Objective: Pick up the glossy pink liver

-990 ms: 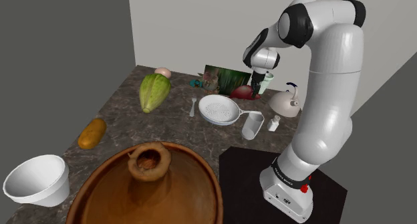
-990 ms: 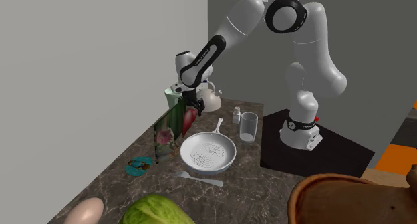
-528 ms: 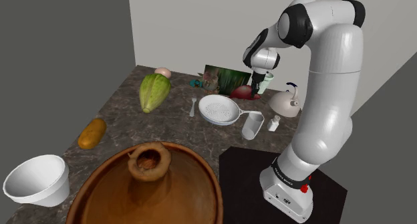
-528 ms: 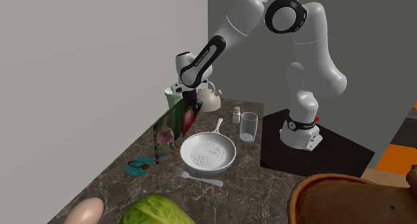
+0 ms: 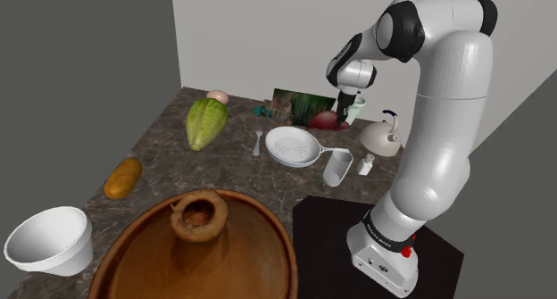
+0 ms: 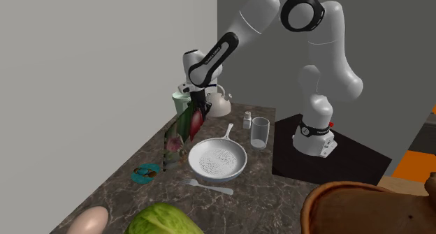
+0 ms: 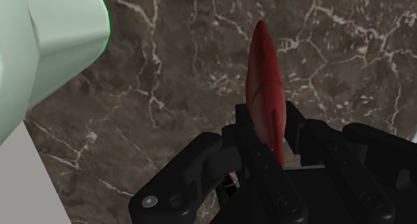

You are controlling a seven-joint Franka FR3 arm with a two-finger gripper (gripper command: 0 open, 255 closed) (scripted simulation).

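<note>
Red liver (image 7: 262, 75) clasped in claw (image 7: 268, 121); long axis roughly level, tip pointing away from the claw.

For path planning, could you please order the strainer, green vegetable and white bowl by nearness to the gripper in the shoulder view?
1. Strainer, just lower left of the gripper.
2. Green vegetable, farther left.
3. White bowl, lower left corner.

Glossy dark-red liver (image 7: 262, 82), thin and pointed, clasped in the hand (image 7: 270, 126).
</note>
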